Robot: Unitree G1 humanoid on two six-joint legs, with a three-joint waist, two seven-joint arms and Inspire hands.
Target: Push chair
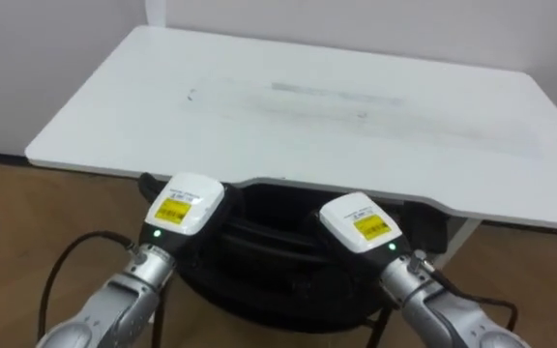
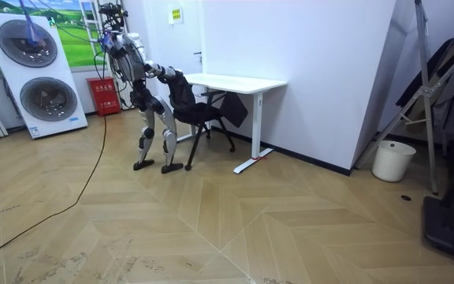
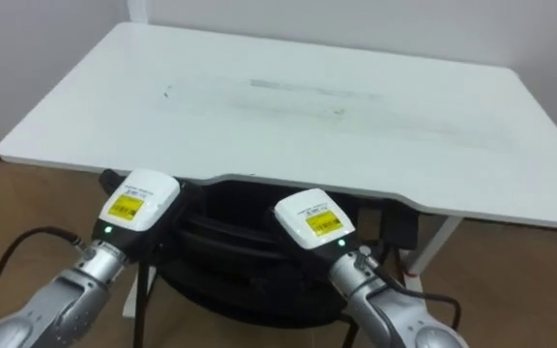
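The black chair [image 1: 269,261] stands in front of me, its seat partly under the front edge of the white desk [image 1: 307,106]. My left hand [image 1: 184,205] and right hand [image 1: 359,222] both rest on the top of the chair's backrest, side by side, with their backs turned up to me. In the room view I stand upright behind the chair [image 2: 199,110], arms stretched forward to its back, facing the desk [image 2: 235,81] by the wall.
The desk stands against a white wall. A panel with two washing machine fronts [image 2: 34,75] and a red box [image 2: 105,96] are behind me. A white bucket [image 2: 392,160] and a metal rack [image 2: 440,95] stand far off on the room view's right.
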